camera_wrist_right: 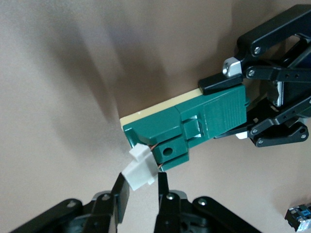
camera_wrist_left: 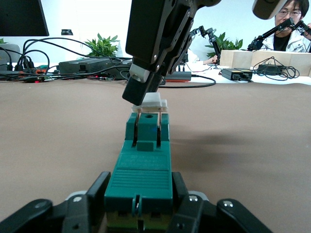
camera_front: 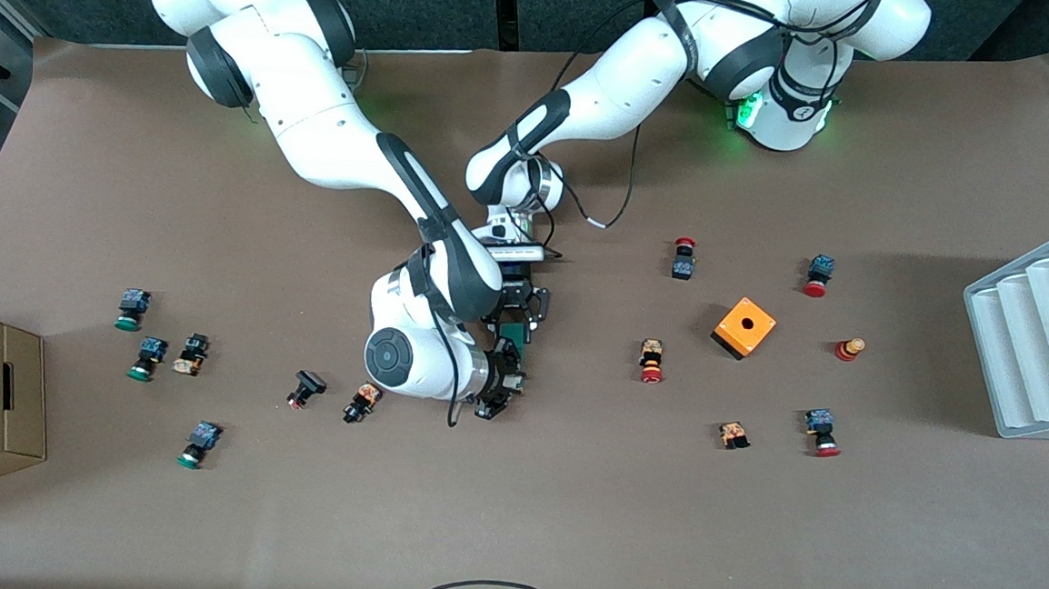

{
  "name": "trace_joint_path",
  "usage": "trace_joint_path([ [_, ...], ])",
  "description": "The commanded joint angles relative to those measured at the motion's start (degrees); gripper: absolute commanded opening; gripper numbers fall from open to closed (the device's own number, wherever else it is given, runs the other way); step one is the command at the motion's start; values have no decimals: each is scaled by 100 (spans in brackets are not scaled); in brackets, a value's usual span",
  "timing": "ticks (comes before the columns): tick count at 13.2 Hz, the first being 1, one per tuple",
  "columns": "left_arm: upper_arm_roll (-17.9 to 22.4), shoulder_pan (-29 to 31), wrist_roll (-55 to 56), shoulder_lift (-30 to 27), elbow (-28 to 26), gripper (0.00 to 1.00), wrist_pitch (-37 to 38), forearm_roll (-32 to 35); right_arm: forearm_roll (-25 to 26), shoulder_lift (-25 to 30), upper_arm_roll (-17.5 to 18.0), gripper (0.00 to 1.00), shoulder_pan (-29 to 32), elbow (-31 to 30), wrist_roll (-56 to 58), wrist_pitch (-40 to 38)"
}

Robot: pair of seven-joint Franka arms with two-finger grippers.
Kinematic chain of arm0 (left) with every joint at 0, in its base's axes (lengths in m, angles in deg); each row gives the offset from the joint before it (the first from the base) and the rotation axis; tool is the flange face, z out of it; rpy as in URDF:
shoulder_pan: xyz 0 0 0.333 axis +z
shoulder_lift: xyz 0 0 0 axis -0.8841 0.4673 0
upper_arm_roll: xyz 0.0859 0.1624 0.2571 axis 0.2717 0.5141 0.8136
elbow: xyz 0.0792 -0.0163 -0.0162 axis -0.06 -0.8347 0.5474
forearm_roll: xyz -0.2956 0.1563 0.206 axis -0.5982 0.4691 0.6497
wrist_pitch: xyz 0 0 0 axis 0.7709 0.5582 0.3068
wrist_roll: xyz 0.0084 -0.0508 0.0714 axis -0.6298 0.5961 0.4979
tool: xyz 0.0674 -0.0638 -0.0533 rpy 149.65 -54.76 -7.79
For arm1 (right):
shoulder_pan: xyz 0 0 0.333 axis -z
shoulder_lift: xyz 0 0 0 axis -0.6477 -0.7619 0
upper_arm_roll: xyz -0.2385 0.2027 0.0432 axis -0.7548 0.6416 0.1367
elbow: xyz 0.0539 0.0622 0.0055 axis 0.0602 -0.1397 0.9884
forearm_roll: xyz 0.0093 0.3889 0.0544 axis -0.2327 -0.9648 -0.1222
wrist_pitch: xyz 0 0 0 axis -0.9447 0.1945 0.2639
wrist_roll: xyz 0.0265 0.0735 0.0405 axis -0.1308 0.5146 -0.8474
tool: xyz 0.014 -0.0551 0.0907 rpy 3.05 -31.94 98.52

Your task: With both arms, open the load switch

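The right claw (camera_wrist_right: 142, 190) is part open around the small white end piece (camera_wrist_right: 140, 167) of the load switch (camera_wrist_right: 194, 126), its two black fingers on either side of that tab but not yet pinching it; in the left wrist view the same claw comes down from above onto the white piece at the switch's end. The left claw (camera_wrist_left: 141, 204) is clamped across the opposite end of the dark-green body, one finger pressed to each long side, and the right wrist view shows it holding the block there. The switch lies flat on the brown bench (camera_front: 566, 516) near its middle, almost hidden in the front view under the two wrists, with only a sliver of green (camera_front: 513, 332) showing between them. Two thin metal legs run from the white piece into a slot in the green housing, and the piece looks only slightly lifted from its seat. So the step in hand seems to be the opening itself: one arm anchoring the body, the other about to work the lever end. The next move probably calls for the right claw to close on the white piece and draw or swing it away from the housing along the line of those legs while the left claw keeps the block from sliding or tipping; a skewed pull could slip the small tab out of the pinch. Scattered push buttons (camera_front: 651, 360) and an orange box with a hole (camera_front: 745, 327) lie well apart from the work, the buttons on both sides of it and the box toward the left arm's end of the bench.
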Motion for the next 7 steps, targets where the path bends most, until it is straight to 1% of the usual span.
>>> trace_joint_path([
  [1, -24, 63, -86, 403, 255, 54, -420, -35, 151, 349, 97, 30, 18, -427, 87, -62],
  [3, -24, 72, -77, 402, 255, 54, -420, -35, 160, 429, 132, 30, 27, -497, 122, -62],
  [5, -24, 81, -68, 402, 264, 51, -429, -61, 169, 499, 132, 30, 27, -550, 210, -71],
  [7, -24, 81, -60, 394, 264, 51, -429, -70, 177, 525, 132, 30, 27, -585, 219, -71],
])
